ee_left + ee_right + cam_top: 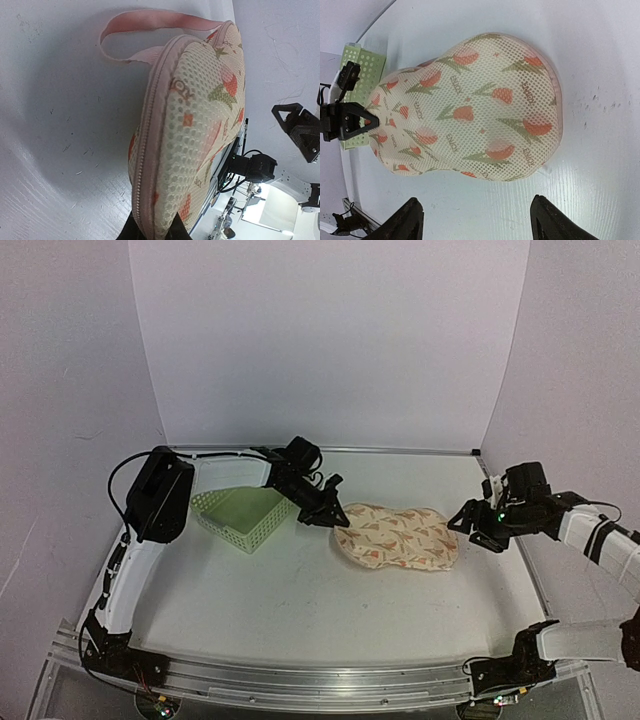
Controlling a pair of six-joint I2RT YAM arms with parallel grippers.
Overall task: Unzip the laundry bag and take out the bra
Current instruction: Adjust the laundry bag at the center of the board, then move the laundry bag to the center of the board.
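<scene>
The laundry bag (398, 537), beige mesh with reddish tulip and green leaf prints, lies flat right of the table's centre. My left gripper (326, 512) is shut on its left end. In the left wrist view the dark fingers (131, 231) pinch the bag's (195, 130) zipped seam (144, 165), and a pink loop strap (150, 22) sticks out at the far end. My right gripper (470, 525) stands open just off the bag's right end; its fingertips (407, 220) are apart from the bag (470, 110), with bare table between them. The bra is hidden.
A light green slotted basket (240, 515) sits just left of the bag, beside the left wrist, and peeks behind the bag in the right wrist view (362, 65). White walls enclose the table at the back and sides.
</scene>
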